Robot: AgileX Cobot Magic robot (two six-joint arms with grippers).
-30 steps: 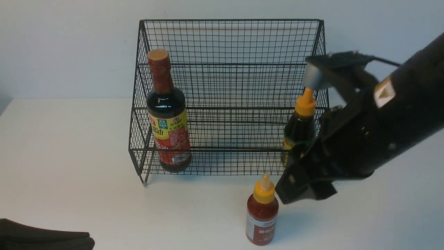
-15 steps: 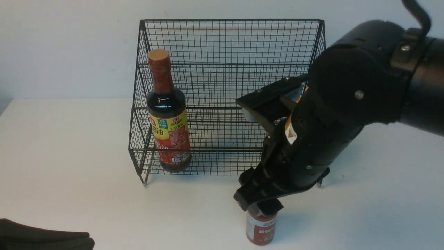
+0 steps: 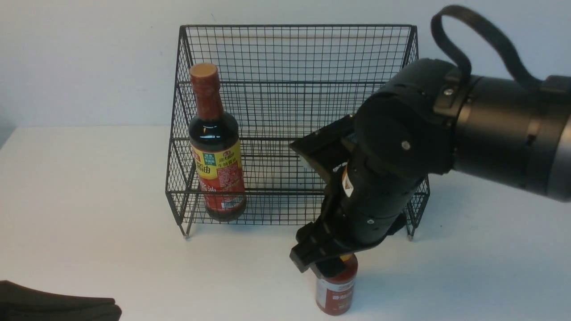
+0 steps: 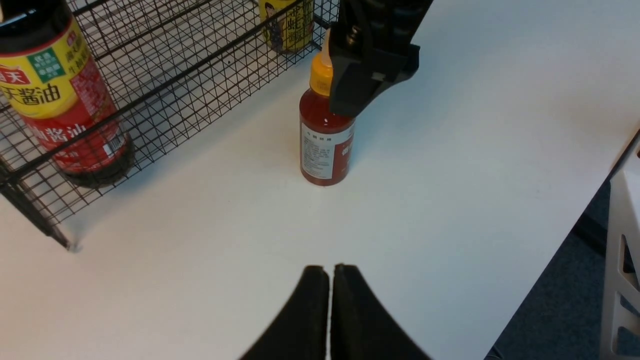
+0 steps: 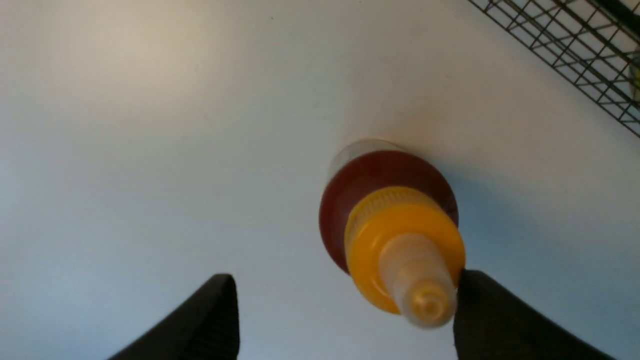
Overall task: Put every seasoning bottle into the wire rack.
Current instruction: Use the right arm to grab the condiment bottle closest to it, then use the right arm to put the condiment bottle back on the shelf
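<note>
The black wire rack (image 3: 294,111) stands at the back of the table. A tall dark seasoning bottle (image 3: 216,147) with a red neck is upright in its lower tier, at the left. A squat dark bottle with a yellow label (image 4: 287,25) stands in the rack's right end, hidden by my right arm in the front view. The small red bottle (image 3: 337,290) stands on the table in front of the rack. My right gripper (image 5: 345,280) is open around its yellow nozzle cap (image 5: 405,245), which sits close to one finger (image 5: 495,315). My left gripper (image 4: 330,270) is shut and empty, low at the near left.
The white table's edge (image 4: 575,200) drops off beyond the red bottle in the left wrist view, with a white frame (image 4: 625,250) past it. A pale wall rises right behind the rack.
My right arm has swung away from the squat bottle in the rack, leftward and down over the small red bottle, and its jaws have spread a little wider. The left gripper has not moved.
</note>
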